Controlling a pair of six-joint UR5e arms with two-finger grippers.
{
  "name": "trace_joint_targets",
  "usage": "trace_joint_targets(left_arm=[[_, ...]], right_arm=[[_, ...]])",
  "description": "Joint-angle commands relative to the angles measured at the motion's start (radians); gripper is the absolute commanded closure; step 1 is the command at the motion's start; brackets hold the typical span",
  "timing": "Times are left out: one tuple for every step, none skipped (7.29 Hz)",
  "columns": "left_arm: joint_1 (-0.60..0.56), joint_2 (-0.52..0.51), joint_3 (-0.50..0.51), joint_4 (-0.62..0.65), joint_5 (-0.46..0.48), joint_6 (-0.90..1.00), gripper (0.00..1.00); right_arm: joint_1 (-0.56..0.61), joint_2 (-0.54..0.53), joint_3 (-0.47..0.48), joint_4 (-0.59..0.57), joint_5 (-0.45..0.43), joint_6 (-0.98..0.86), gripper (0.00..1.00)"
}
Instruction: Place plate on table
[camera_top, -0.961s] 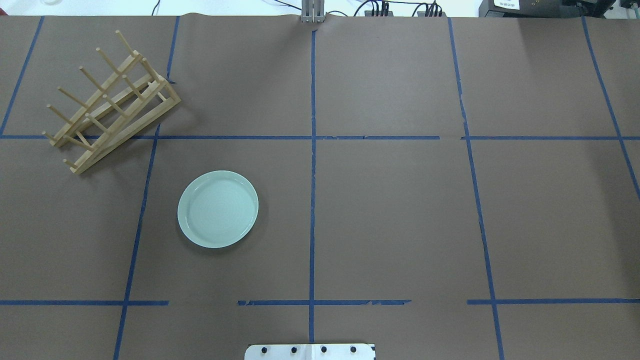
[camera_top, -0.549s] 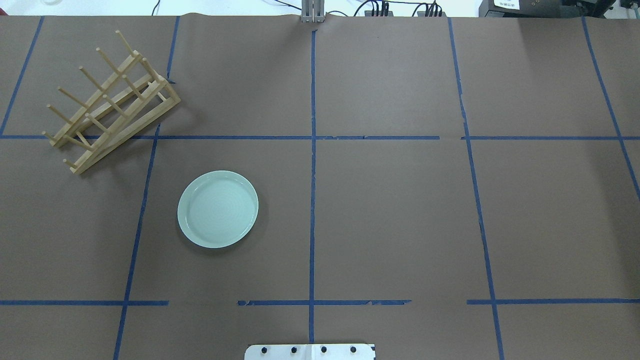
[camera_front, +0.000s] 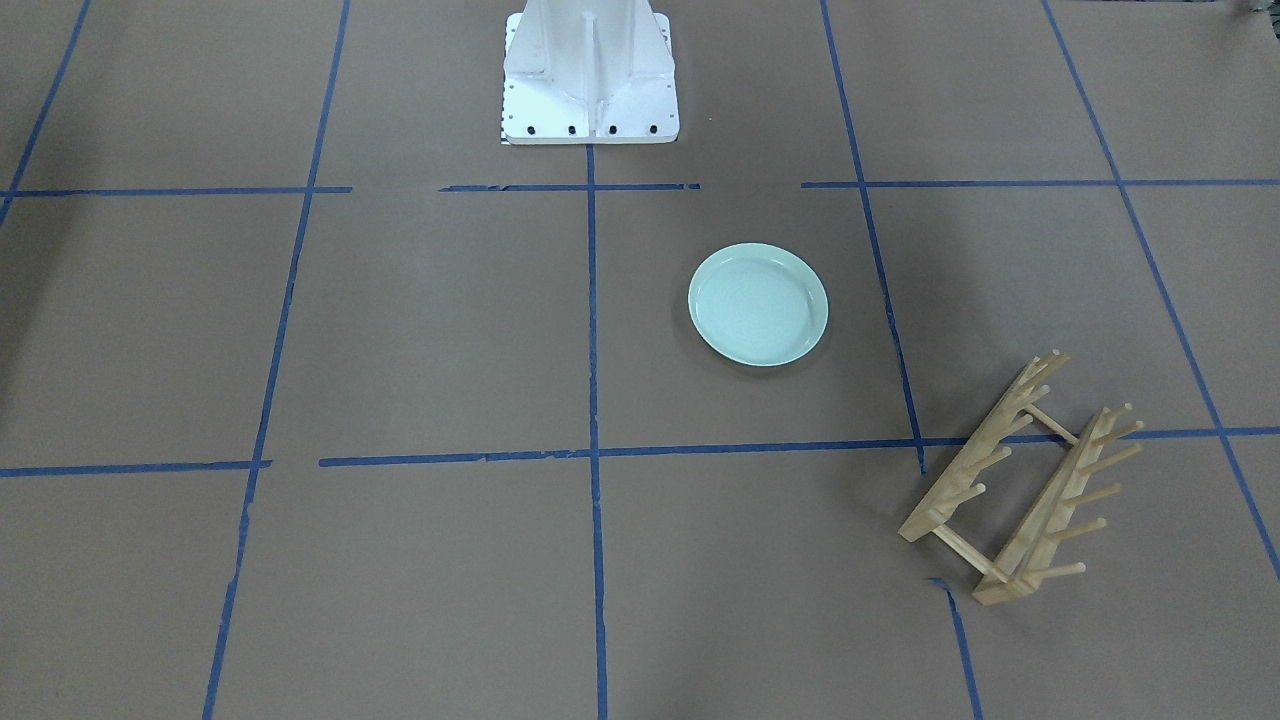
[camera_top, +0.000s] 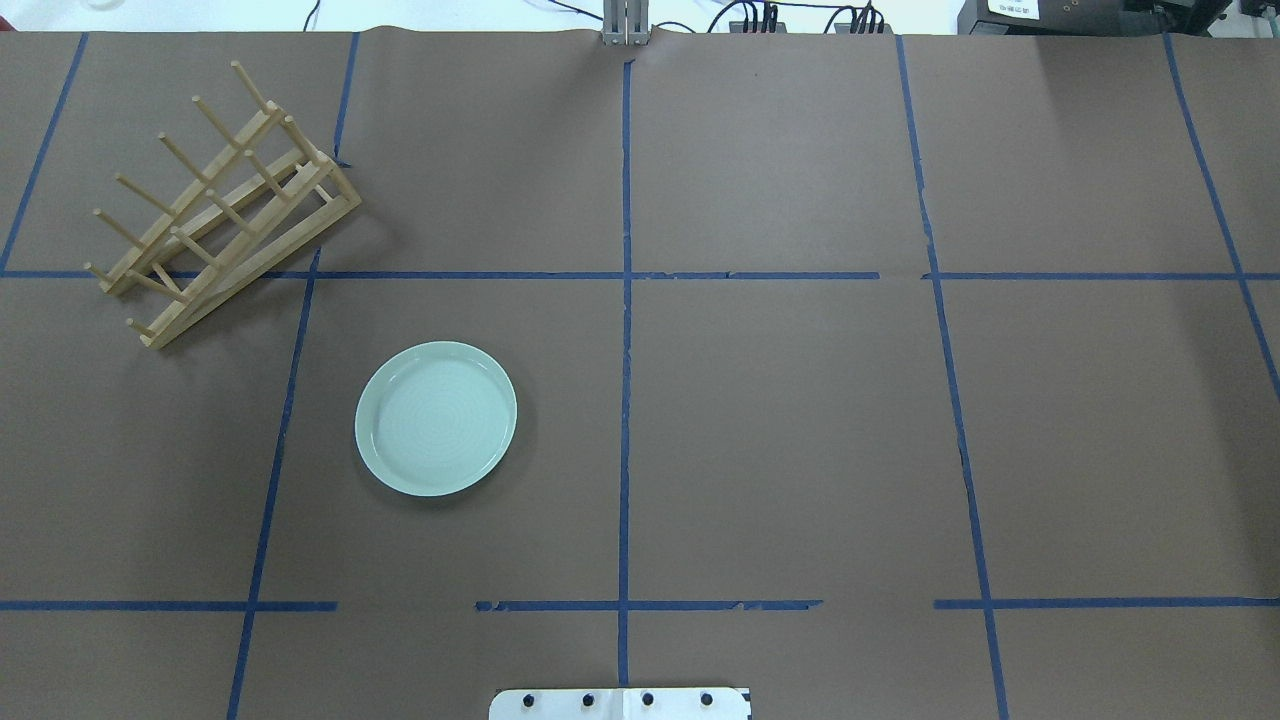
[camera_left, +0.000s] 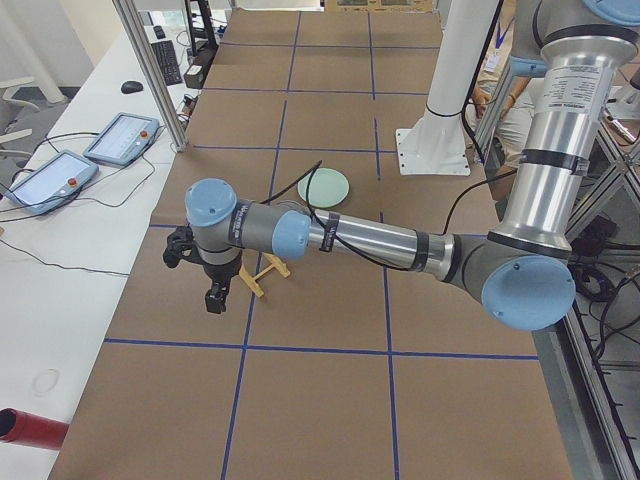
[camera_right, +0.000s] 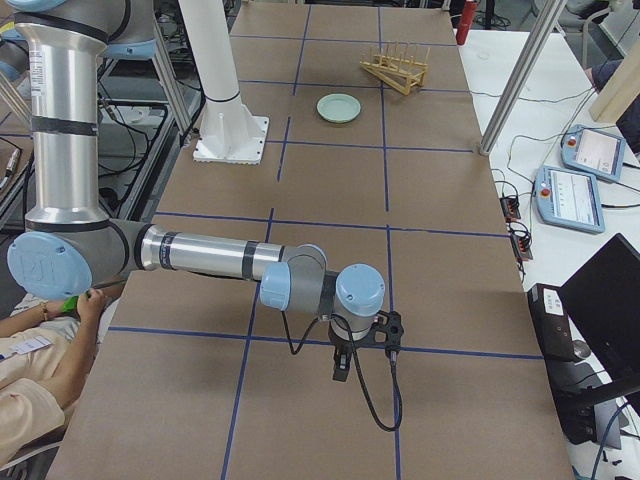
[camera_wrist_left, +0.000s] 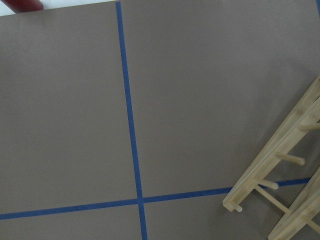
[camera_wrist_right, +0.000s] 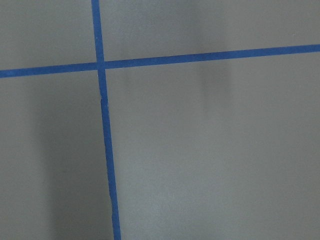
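Observation:
The pale mint-green plate (camera_top: 436, 418) lies flat, face up, on the brown table (camera_top: 790, 430) in the left-middle grid square; it also shows in the front-facing view (camera_front: 758, 304). No gripper touches it. My left gripper (camera_left: 215, 295) hangs over the table's far left end, beyond the rack, seen only in the exterior left view. My right gripper (camera_right: 343, 365) hangs over the table's far right end, seen only in the exterior right view. I cannot tell whether either is open or shut.
A light wooden peg rack (camera_top: 225, 205) stands at the back left, apart from the plate; part of it shows in the left wrist view (camera_wrist_left: 285, 170). The white robot base (camera_front: 590, 70) stands at the robot's edge. Operator tablets (camera_right: 575, 180) lie beside the table.

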Motion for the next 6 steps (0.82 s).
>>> trace_joint_targets(left_arm=[[-0.002, 0.062, -0.026, -0.024, 0.0, 0.002, 0.0], [0.001, 0.064, -0.013, -0.031, -0.002, -0.001, 0.0], [0.001, 0.064, -0.029, -0.015, -0.005, -0.007, 0.0], [0.001, 0.062, -0.029, -0.012, -0.005, -0.007, 0.0], [-0.001, 0.064, -0.031, -0.001, -0.005, -0.007, 0.0], [-0.001, 0.064, -0.029, 0.026, -0.005, -0.004, 0.0]], right_arm=[[0.0, 0.0, 0.0, 0.0, 0.0, 0.0, 0.0], [0.0, -0.002, 0.0, 0.0, 0.0, 0.0, 0.0], [0.0, 0.0, 0.0, 0.0, 0.0, 0.0, 0.0], [0.0, 0.0, 0.0, 0.0, 0.0, 0.0, 0.0], [0.0, -0.002, 0.0, 0.0, 0.0, 0.0, 0.0], [0.0, 0.0, 0.0, 0.0, 0.0, 0.0, 0.0]])
